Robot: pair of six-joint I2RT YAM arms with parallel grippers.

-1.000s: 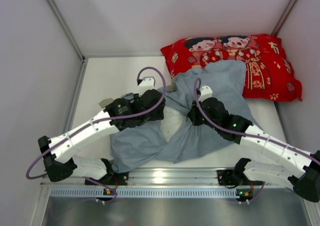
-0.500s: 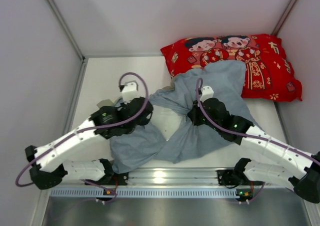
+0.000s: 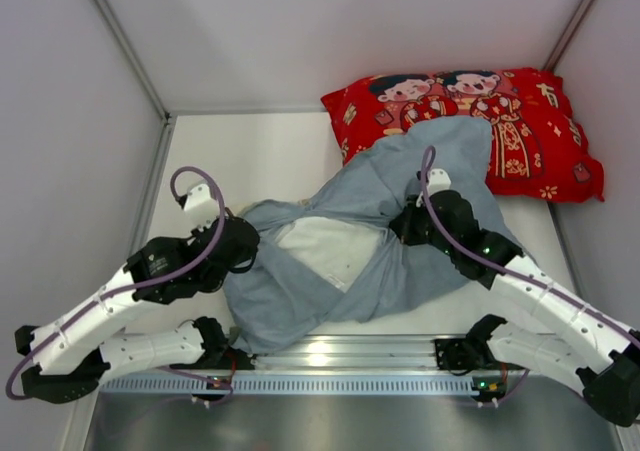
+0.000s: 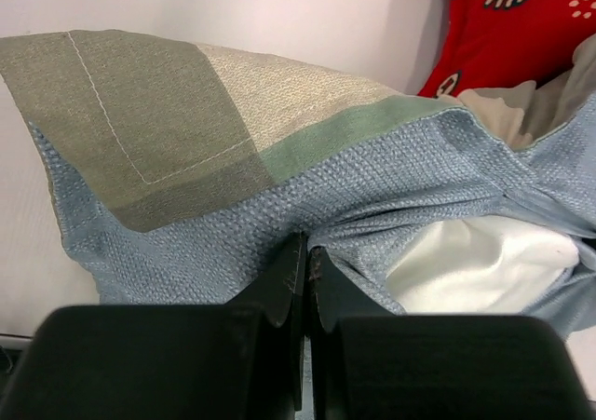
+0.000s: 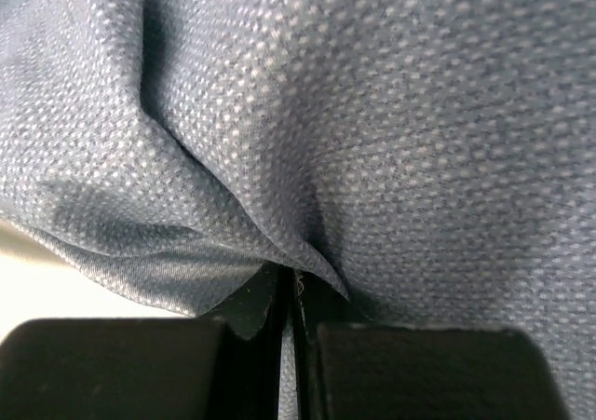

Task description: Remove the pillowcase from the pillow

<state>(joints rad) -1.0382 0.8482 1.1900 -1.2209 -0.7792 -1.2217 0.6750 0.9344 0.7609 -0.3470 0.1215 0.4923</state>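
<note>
The pillowcase [image 3: 440, 161] lies blue-grey side up across the middle of the table, with its far end resting on the red pillow. A patch of the white pillow [image 3: 325, 249] shows through its opening. My left gripper [image 3: 252, 243] is shut on the pillowcase's left edge. In the left wrist view the left gripper [image 4: 305, 252] pinches blue-grey cloth. Sage-green and cream panels of the pillowcase [image 4: 140, 122] fold over behind it, and the pillow [image 4: 475, 266] bulges at the right. My right gripper [image 3: 404, 229] is shut on a fold of the pillowcase [image 5: 419, 113], and its tips [image 5: 289, 276] are half buried in cloth.
A red cartoon-print pillow [image 3: 520, 121] fills the back right corner, partly under the cloth. White walls close the table in at the left, back and right. A metal rail [image 3: 320, 356] runs along the near edge between the arm bases.
My left gripper moved left and toward the near edge and shut on the pillowcase, and more white pillow shows. My right gripper shifted slightly right and back, still holding cloth.
</note>
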